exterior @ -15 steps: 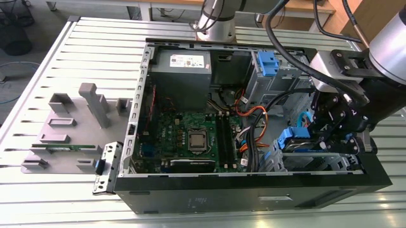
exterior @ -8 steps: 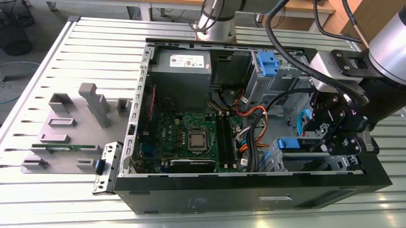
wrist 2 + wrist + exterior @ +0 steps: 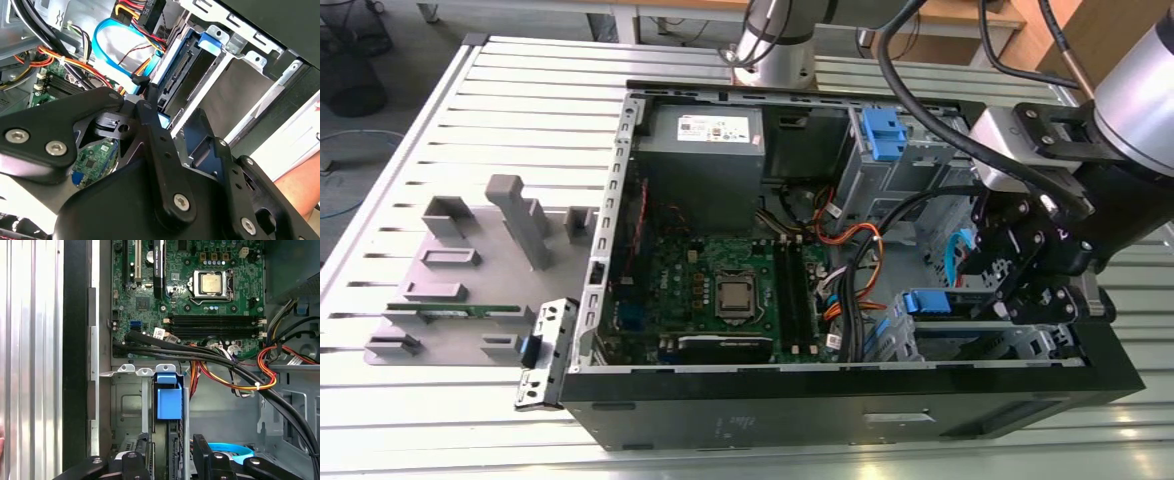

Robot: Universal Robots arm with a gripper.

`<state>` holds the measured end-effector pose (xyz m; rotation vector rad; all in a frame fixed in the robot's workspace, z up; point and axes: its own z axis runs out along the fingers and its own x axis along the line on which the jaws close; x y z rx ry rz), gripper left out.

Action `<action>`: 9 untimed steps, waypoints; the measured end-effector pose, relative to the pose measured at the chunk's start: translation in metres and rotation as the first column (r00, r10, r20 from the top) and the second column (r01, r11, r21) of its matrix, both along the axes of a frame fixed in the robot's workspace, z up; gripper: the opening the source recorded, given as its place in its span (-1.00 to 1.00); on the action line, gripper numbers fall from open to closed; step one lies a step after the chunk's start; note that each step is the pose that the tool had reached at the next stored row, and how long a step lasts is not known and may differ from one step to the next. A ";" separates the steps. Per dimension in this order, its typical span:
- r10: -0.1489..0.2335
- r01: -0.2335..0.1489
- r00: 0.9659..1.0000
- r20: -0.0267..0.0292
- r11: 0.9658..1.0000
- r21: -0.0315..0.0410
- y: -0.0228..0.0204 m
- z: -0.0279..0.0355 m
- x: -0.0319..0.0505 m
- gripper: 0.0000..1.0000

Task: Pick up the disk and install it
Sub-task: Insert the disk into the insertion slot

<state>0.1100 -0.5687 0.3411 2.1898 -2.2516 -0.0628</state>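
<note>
The disk (image 3: 168, 401) stands on edge in the drive bay at the front corner of the open computer case (image 3: 854, 420), its blue rail tab level with the bay's rim. In the second wrist view its connector edge (image 3: 181, 70) faces the cables. My gripper (image 3: 167, 460) reaches down into that bay at the exterior view's right (image 3: 994, 300), its black fingers (image 3: 202, 455) set on either side of the disk and open. The fingertips themselves are in plain view at the end of the bay.
Orange, black and blue cables (image 3: 235, 375) run close past the bay. The green motherboard (image 3: 720, 290) and gray power supply (image 3: 700, 140) fill the case. A grey fixture (image 3: 454, 270) stands on the slatted table. A person's hand (image 3: 300, 187) is beside the case.
</note>
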 end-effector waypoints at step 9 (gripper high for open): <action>0.000 0.000 1.000 0.000 1.000 0.000 0.0000 0.0065 0.0000 -0.04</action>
